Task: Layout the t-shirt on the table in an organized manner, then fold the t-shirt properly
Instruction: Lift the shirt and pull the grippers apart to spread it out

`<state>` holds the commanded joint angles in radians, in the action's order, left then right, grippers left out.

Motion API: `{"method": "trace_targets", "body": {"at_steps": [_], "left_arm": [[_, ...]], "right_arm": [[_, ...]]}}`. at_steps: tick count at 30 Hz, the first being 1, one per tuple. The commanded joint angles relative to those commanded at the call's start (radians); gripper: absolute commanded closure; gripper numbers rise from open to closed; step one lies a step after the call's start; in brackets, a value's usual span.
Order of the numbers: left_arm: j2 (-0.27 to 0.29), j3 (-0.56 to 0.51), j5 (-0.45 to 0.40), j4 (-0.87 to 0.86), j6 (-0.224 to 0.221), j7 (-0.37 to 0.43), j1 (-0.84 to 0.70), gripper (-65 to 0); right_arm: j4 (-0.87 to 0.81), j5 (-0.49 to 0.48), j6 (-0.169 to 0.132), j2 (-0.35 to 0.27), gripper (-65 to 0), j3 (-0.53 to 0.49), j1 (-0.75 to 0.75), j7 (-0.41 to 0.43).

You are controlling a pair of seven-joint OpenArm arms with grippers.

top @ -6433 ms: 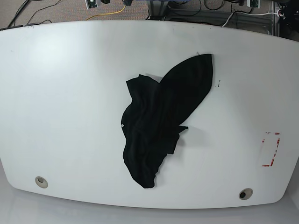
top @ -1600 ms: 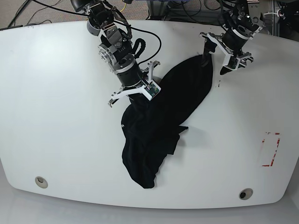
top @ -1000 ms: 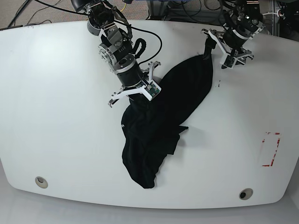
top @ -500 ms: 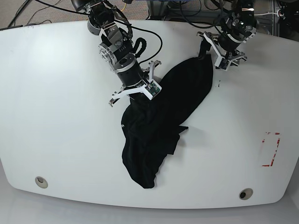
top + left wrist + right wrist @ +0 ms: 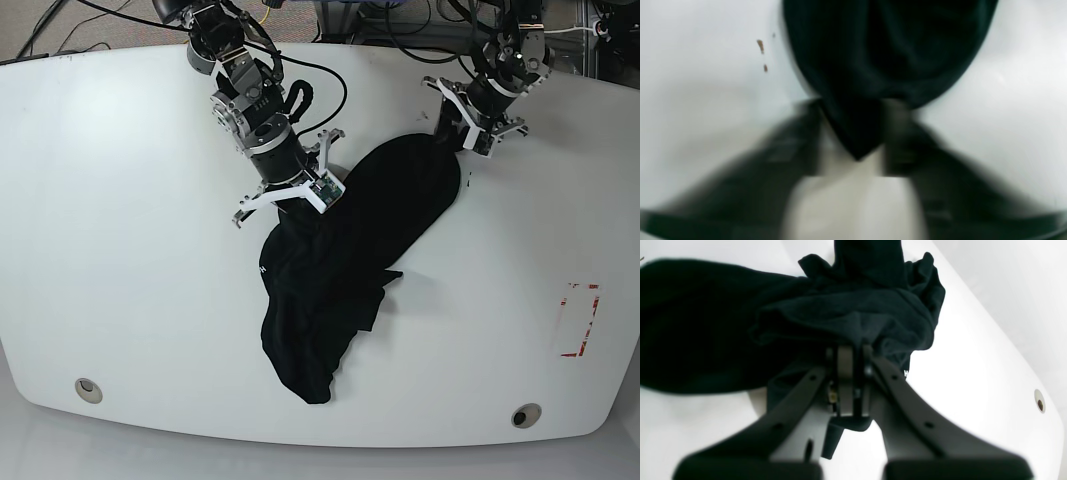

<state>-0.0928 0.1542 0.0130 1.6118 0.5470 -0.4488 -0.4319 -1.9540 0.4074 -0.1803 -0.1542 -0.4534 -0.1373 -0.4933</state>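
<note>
Black soft fabric t-shirt (image 5: 340, 270), crumpled mid-table (image 5: 120, 250): limp, light; grip hems, corners. Right gripper (image 5: 853, 350) jaws pinching bunched fold. Left gripper (image 5: 853, 140) straddling far-edge tip; jaw state blurred, cannot tell.

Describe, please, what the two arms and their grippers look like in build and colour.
Both arms are dark metal joints strung with black cables. The right gripper has white brackets, a small green board, and dark grey perforated fingers. The left gripper has similar white brackets; its fingers are blurred in the wrist view.
</note>
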Motion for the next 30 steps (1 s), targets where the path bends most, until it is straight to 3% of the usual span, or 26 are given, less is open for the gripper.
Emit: {"method": "trace_targets", "body": {"at_steps": [4, 12, 19, 30], "left_arm": [[0.005, -0.002, -0.057, -0.02, 0.005, 0.002, 0.011, -1.7], [-0.002, 0.003, -0.058, 0.107, 0.006, 0.0, 0.034, -0.4], [-0.091, 0.048, -0.06, 0.192, 0.006, -0.002, 0.104, -0.3], [-0.141, 0.16, -0.058, 0.255, 0.006, -0.014, 0.244, -0.3]], "right_arm": [[-0.015, 0.0, 0.0, 0.0, 0.0, 0.0, 0.0, 0.0], [-0.049, -0.002, 0.002, -0.002, 0.0, 0.023, 0.011, 0.005], [-0.046, -0.006, -0.008, 0.0, 0.0, 0.143, 0.058, 0.057], [-0.043, -0.221, -0.008, -0.091, 0.0, 0.273, 0.138, 0.052]]}}
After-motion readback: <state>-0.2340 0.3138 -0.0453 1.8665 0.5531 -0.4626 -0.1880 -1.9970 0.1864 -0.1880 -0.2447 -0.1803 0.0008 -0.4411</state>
